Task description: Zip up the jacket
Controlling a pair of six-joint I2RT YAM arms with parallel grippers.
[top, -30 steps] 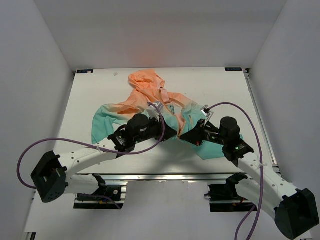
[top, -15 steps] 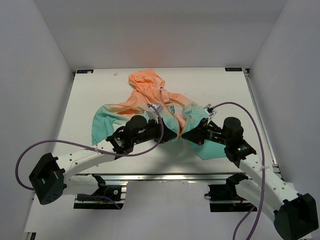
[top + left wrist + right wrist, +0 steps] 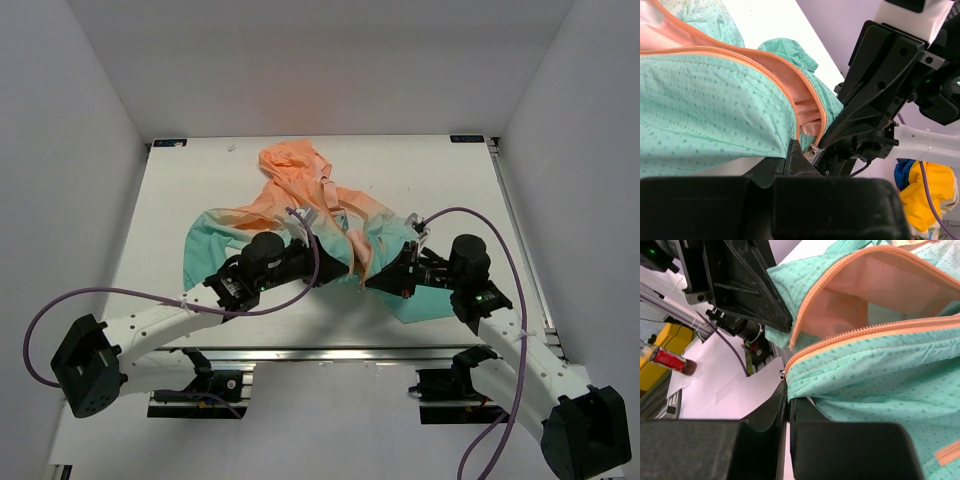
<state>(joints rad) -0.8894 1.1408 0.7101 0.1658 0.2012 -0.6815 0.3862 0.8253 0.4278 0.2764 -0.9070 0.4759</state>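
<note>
The jacket [image 3: 296, 186] lies in the middle of the table, peach hood at the far side, teal hem toward me, its front open with the orange zipper [image 3: 355, 255] running down between the arms. My left gripper [image 3: 338, 270] is shut on the left teal hem corner [image 3: 755, 125] at the end of the zipper edge [image 3: 813, 151]. My right gripper [image 3: 373, 282] is shut on the right hem corner [image 3: 850, 375], where the zipper's small metal end pin [image 3: 782, 373] shows. The two grippers sit close together, tips almost meeting. In the wrist views, the left gripper [image 3: 792, 149] and right gripper [image 3: 788, 392] each pinch fabric.
The white table [image 3: 200, 170] is walled by white panels on three sides. Purple cables [image 3: 470, 212] loop over both arms. Beyond the near edge are a yellow object [image 3: 932, 195] and a red-labelled bottle [image 3: 667, 360].
Both arms have shifted slightly outward and toward the near edge, the left wrist to the left and the right wrist to the right, drawing the hem corners along. Both grips stay shut.
</note>
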